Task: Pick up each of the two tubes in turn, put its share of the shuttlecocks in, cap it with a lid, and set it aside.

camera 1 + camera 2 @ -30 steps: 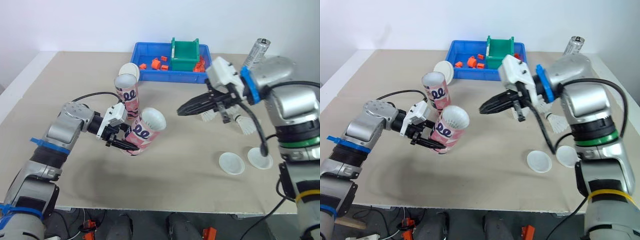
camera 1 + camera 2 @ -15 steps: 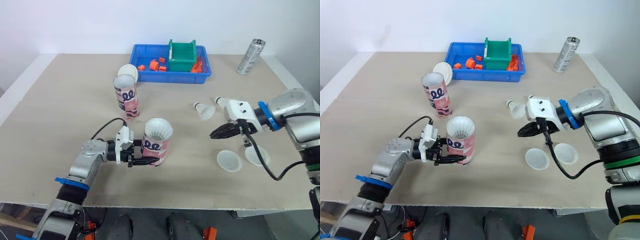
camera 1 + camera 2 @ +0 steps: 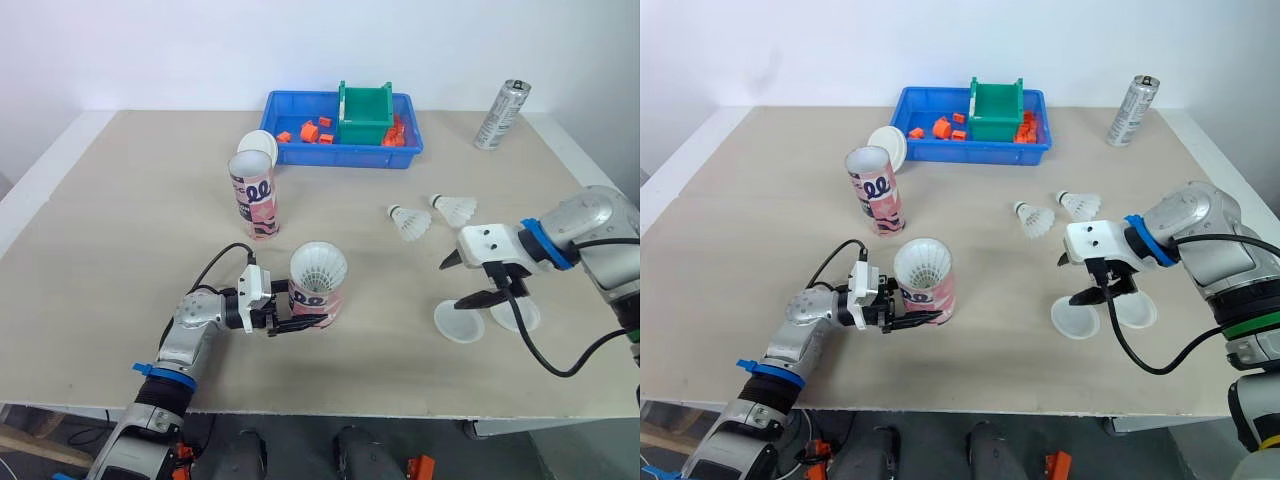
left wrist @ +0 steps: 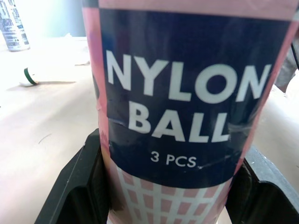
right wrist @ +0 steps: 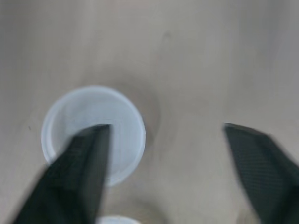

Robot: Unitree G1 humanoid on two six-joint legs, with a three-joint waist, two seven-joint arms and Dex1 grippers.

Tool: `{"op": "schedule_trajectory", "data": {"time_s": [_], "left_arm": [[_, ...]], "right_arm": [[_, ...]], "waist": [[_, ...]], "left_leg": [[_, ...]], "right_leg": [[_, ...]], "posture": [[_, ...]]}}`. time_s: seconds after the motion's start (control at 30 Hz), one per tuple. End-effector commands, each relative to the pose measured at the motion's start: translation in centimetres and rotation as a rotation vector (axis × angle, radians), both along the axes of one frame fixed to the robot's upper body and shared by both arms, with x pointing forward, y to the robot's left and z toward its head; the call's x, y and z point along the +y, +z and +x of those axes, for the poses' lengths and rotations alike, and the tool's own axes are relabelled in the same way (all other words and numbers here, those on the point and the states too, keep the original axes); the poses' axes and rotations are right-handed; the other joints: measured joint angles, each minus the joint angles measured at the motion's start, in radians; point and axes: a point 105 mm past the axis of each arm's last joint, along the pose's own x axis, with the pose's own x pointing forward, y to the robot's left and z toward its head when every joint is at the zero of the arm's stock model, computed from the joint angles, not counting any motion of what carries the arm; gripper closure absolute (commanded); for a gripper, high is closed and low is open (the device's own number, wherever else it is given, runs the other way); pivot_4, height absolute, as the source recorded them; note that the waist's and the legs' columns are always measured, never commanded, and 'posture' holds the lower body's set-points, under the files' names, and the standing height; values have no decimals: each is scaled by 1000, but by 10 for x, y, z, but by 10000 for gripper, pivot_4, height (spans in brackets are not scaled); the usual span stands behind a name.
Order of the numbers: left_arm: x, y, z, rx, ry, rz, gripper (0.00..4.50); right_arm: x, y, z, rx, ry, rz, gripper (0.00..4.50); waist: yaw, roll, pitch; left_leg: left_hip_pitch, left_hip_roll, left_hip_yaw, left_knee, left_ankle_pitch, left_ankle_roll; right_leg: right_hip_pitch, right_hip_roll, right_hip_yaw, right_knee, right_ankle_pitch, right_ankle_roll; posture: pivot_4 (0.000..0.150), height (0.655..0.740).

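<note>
**Tube lowered to the table, right arm down over the lids**

Since half a second ago, your left gripper [image 3: 283, 320] has drawn the tube [image 3: 318, 293] closer to the near edge. It now stands upright on the table [image 3: 120, 230], with white feathers showing at its mouth. The left wrist view shows the black fingers [image 4: 77, 186] clenched on either side of the tube's lower wall. Your right gripper [image 3: 460, 283] has dropped from beside the loose shuttlecocks to just above the nearer lid [image 3: 456, 323], with its fingers spread wide and holding nothing. In the right wrist view one finger overlaps that lid and the other hangs over bare table.

A second lid [image 3: 518, 314] lies right next to the first, so closing off-centre could skid the target away or catch both. Three shuttlecocks [image 3: 408, 220] are out on the table beyond, so check the tube's count before capping. The second tube [image 3: 252, 195] waits farther back, near the blue tray [image 3: 300, 152].
</note>
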Motion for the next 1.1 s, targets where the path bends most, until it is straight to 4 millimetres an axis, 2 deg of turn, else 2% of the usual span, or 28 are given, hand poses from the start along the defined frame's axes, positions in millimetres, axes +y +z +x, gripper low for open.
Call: {"op": "schedule_trajectory", "data": {"time_s": [0.03,0.17,0.47,0.57,0.77,0.83,1.1], "left_arm": [[0,2,4,-8,2,-1,17163],[-2,-5,2,10,-13,19,17163],[-5,-19,-1,50,-38,95,17163],[-5,-16,1,40,-24,77,17163],[-6,-10,5,21,-4,42,17163],[-7,-8,7,17,1,36,17163],[-9,-9,10,18,4,40,17163]], "right_arm": [[-4,1,3,-5,-3,-41,672],[-7,-6,8,-4,-23,-59,672],[-7,-16,1,45,5,-86,672],[-5,-19,-1,48,21,-103,8157],[-3,-21,-7,55,67,-134,34391],[-1,-22,-7,49,82,-138,44815],[9,-17,-10,32,119,-111,44815]], "waist": [[0,0,0],[0,0,0],[0,0,0],[0,0,0],[0,0,0],[0,0,0],[0,0,0]], "left_leg": [[0,0,0,0,0,0],[1,0,0,0,0,0],[2,-1,0,0,0,0],[2,-1,0,0,0,0],[3,-1,0,0,0,0],[3,-1,0,0,1,-1],[3,-2,0,0,1,-1]], "right_leg": [[0,0,0,0,0,0],[1,0,0,0,0,0],[3,0,0,0,0,1],[3,0,0,0,0,1],[4,0,0,0,0,1],[4,-1,0,0,0,1],[4,-1,0,-1,0,2]], "posture": [[1500,7384],[1500,7384],[1500,7384],[1500,7384],[1500,7384],[1500,7384],[1500,7384]]}}
